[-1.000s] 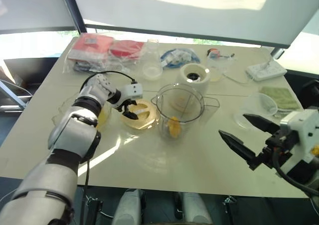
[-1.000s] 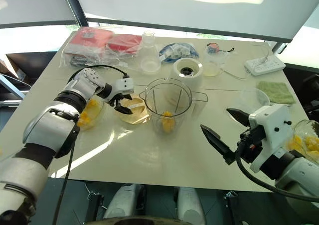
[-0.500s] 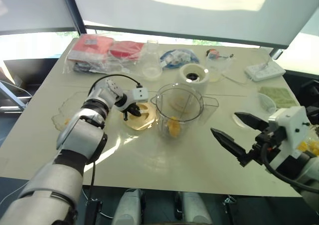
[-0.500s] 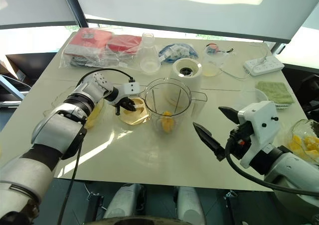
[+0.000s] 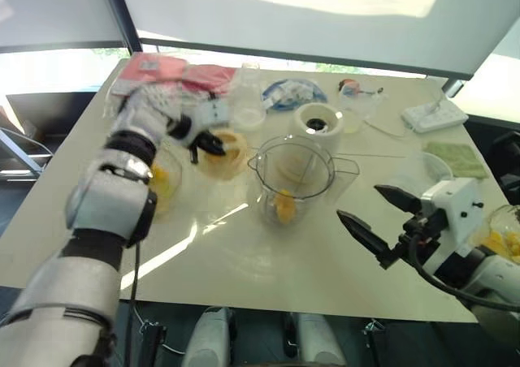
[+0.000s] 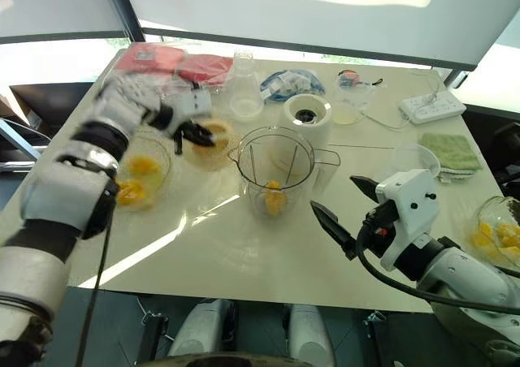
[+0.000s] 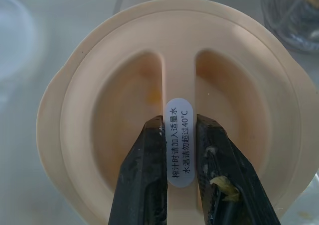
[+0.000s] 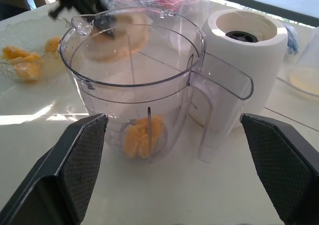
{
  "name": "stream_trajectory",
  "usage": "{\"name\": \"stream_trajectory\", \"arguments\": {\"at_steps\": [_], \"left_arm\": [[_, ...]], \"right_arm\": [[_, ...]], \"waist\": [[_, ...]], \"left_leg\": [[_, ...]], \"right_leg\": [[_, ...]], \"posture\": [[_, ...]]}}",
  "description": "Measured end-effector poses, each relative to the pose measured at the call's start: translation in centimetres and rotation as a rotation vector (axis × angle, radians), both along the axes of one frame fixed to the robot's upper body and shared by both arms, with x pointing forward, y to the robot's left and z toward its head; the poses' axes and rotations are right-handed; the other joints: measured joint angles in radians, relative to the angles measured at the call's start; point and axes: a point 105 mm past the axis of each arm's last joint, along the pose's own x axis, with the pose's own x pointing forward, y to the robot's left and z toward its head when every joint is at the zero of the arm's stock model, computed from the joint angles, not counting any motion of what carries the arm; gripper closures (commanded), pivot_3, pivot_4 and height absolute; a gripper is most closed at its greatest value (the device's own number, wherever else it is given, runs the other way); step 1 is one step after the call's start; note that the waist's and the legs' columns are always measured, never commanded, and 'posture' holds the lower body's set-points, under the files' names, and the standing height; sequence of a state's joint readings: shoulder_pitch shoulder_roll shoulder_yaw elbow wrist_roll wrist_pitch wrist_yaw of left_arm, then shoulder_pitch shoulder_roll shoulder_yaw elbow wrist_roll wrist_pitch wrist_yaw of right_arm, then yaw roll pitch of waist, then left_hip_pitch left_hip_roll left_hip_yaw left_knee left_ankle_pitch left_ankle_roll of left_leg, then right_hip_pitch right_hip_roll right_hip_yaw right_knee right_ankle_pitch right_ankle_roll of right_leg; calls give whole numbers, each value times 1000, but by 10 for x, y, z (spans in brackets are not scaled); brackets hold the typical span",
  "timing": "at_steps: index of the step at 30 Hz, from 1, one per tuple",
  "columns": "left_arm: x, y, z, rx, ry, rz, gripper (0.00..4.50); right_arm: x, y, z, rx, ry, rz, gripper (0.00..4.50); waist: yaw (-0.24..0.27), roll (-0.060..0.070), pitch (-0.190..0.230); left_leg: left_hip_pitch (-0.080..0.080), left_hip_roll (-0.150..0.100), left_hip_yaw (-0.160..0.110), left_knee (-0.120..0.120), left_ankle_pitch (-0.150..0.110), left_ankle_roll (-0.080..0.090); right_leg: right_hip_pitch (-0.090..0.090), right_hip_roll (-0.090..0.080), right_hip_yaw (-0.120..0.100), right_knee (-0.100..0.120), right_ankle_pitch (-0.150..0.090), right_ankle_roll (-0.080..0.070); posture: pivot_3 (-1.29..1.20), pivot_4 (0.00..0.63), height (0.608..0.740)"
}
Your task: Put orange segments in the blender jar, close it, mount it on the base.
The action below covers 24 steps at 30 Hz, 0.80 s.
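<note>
A pale cream table (image 6: 244, 261) carries everything. Between the right gripper's (image 6: 349, 209) spread fingers, just beyond their tips, stands the clear blender jar (image 6: 275, 172) with orange segments (image 6: 275, 196) at its bottom. Behind the jar sits the cream-white base (image 6: 305, 113). Near the left gripper's (image 6: 195, 136) fingers rests a clear bowl (image 6: 140, 176) of orange pieces. Along the far edge lie red packets (image 6: 175, 66), a glass flask (image 6: 244, 91), a white power strip (image 6: 431, 105) and a green cloth (image 6: 447, 150).
</note>
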<state>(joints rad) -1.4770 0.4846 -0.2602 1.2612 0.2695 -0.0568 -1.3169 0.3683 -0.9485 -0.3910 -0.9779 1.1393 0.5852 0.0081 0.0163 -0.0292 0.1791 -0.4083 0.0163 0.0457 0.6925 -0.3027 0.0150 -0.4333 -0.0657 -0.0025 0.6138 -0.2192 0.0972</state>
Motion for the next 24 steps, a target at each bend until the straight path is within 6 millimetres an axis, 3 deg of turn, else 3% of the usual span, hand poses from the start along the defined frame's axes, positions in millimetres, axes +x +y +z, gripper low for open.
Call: {"name": "stream_trajectory", "arguments": {"at_steps": [1,4,7,12,17,24], "left_arm": [[-1,-4,25,-27,-54,-19,4279],[-4,-12,57,-60,-122,-56,4279],[-11,-26,69,-98,-83,-103,4279],[-38,-72,93,-116,-8,-316,4279],[-59,-117,85,-100,105,-456,4279],[-67,-129,48,157,159,-509,4279]], "right_arm": [[1,0,-3,12,6,3,0],[3,-1,-7,0,12,8,0],[7,-7,-14,-13,24,0,0],[10,-4,-16,-7,11,2,0],[10,-3,-19,14,5,-19,0],[18,-5,-16,17,-58,-89,0]], "waist": [[0,0,0],[-2,1,-1],[-1,1,0],[-2,1,0],[-5,1,0],[-7,3,-1]], "left_leg": [[0,0,0,1,-1,1],[1,-1,0,3,-2,3],[0,0,1,6,-2,3],[0,-1,1,6,-2,3],[0,0,-1,6,-2,3],[1,0,-3,6,-2,3]], "right_leg": [[0,0,0,0,0,0],[1,-1,1,0,0,0],[2,0,1,1,-1,-1],[2,0,1,1,-1,-2],[1,1,2,2,-1,-2],[0,2,4,6,-1,-2]], "posture": [[0,150,740],[0,150,740],[0,150,740],[0,150,740],[0,150,740],[0,150,740]]}}
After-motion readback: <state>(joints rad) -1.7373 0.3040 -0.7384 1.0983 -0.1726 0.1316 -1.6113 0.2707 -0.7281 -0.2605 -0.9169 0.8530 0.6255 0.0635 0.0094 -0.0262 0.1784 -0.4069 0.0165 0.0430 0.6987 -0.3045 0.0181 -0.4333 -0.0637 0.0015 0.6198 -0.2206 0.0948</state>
